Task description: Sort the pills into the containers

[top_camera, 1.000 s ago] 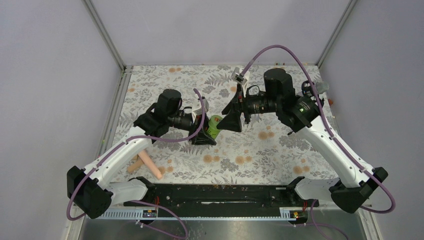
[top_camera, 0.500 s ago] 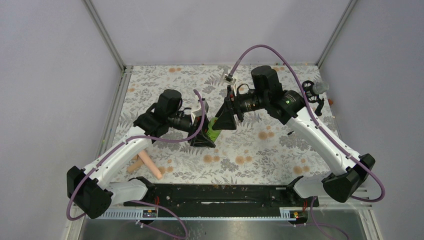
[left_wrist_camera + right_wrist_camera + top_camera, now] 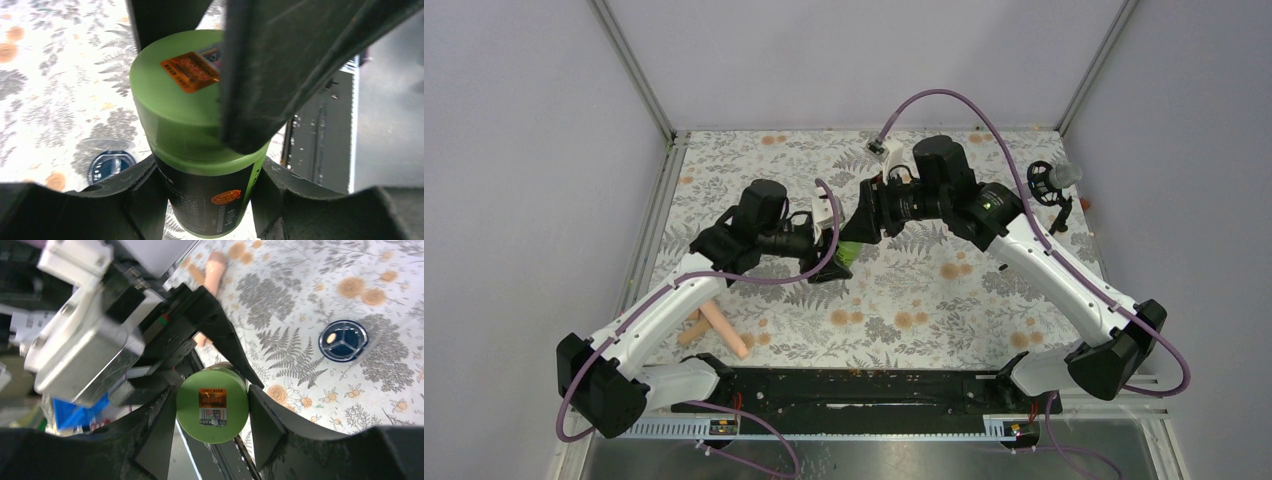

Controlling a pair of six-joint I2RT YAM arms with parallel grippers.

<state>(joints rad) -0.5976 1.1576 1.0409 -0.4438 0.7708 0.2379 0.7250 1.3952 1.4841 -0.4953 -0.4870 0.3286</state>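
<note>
The green bottle (image 3: 848,256) has a green cap with an orange sticker and a dark label. It is held off the floral table between both grippers. My left gripper (image 3: 832,264) is shut on its labelled body (image 3: 210,195). My right gripper (image 3: 858,230) comes from above, and its fingers (image 3: 260,75) press both sides of the cap (image 3: 212,405). The shallow dark-blue jar (image 3: 343,340) stands open on the table beyond the bottle, also in the left wrist view (image 3: 111,165). A pale speck lies in one of its sections. The jar is hidden in the top view.
Two peach-pink rods (image 3: 722,330) lie at the near left, beside the left arm. A small black stand with a pale cap (image 3: 1052,183) sits at the far right edge. A black rail (image 3: 854,388) runs along the near edge. Walls close off three sides.
My right arm has swung left and its gripper has come down over the bottle's cap. The left gripper has kept hold of the bottle, tilting it slightly toward the right gripper.
</note>
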